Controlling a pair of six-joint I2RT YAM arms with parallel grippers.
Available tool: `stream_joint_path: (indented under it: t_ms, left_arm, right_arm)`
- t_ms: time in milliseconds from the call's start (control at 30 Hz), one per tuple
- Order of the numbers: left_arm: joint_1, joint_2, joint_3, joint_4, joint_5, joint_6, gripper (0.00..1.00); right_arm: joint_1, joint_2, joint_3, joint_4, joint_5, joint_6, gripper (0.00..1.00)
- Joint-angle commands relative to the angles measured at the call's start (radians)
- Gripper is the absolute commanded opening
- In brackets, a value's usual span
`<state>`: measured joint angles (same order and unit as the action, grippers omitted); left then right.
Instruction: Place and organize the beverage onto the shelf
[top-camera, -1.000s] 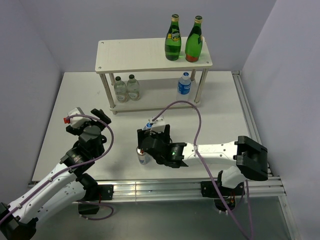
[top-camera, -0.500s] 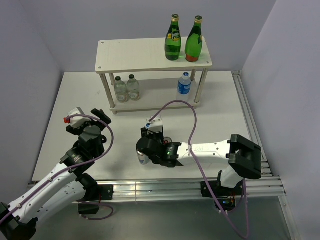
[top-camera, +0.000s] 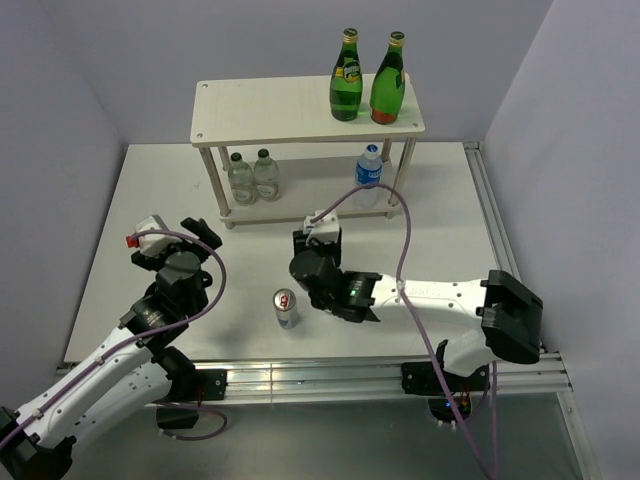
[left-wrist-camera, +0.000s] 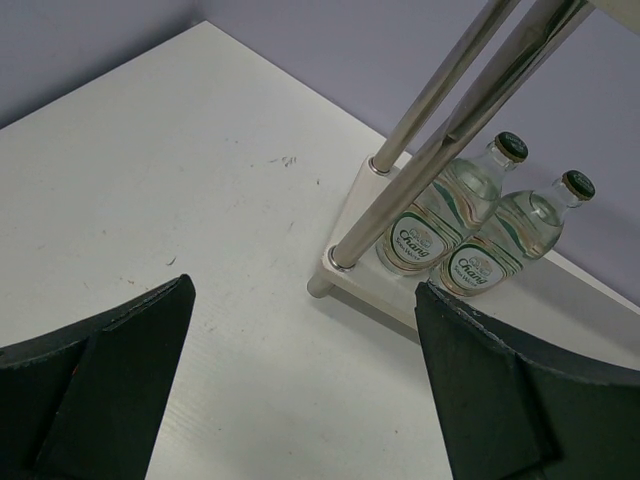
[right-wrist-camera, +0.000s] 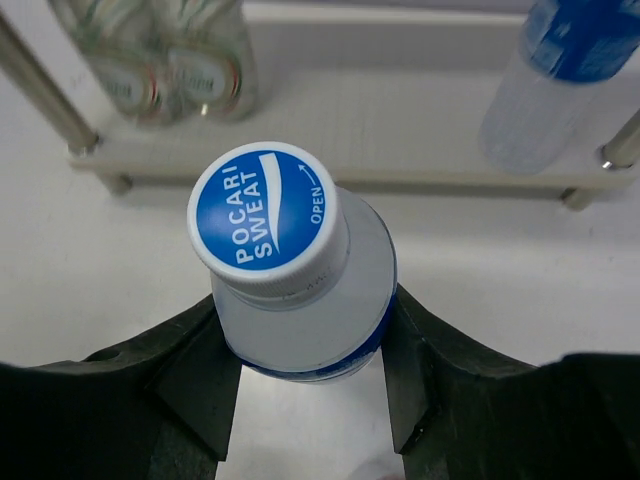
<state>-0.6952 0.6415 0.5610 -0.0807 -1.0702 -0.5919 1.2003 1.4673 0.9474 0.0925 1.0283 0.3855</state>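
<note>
Shelf (top-camera: 270, 110) is the big item: rigid two-level rack, stays put, nothing to grip there.

Handling, big to small:
- green glass bottles (top-camera: 346, 90): heavy, stiff, breakable and slick, I'd guess. Take them at the body below the shoulder, not the neck.
- clear Chang bottles (left-wrist-camera: 430, 225): glass too, by the look. Same rule, and they touch each other, so there is little finger room between them.
- Pocari Sweat bottle (right-wrist-camera: 300, 290): thin plastic, light, probably gives under squeeze. Round wall, so it may twist in the grip.
- can (top-camera: 286, 308): light, thin wall, likely dents easily. Grip mid-height.

Right gripper (top-camera: 318, 250) has its fingers (right-wrist-camera: 200, 370) closed partway, pressed on both sides of the Pocari Sweat bottle just under the shoulder, cap upright. That bottle sits over the table (top-camera: 130, 260) in front of the shelf; can't tell if it's lifted. Left gripper (left-wrist-camera: 300, 380) is spread wide, holds nothing, and faces the shelf's left legs.

Counts:
- shelf: one
- green bottles: two, top board, right end, just beside each other
- Chang bottles: two, lower board, left end
- blue-labelled bottles: two, one held and the other (top-camera: 369, 172) on the lower board, right end
- cans: one in view, upright on the table near the right arm
</note>
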Motion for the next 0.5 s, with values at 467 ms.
stream_joint_path:
  t_ms: [467]
  left_arm:
    - [0.0,0.001,0.004,0.015,0.001,0.0,0.99]
  right_arm:
    - [-0.337,-0.01,0.083,0.613,-0.011,-0.284,0.0]
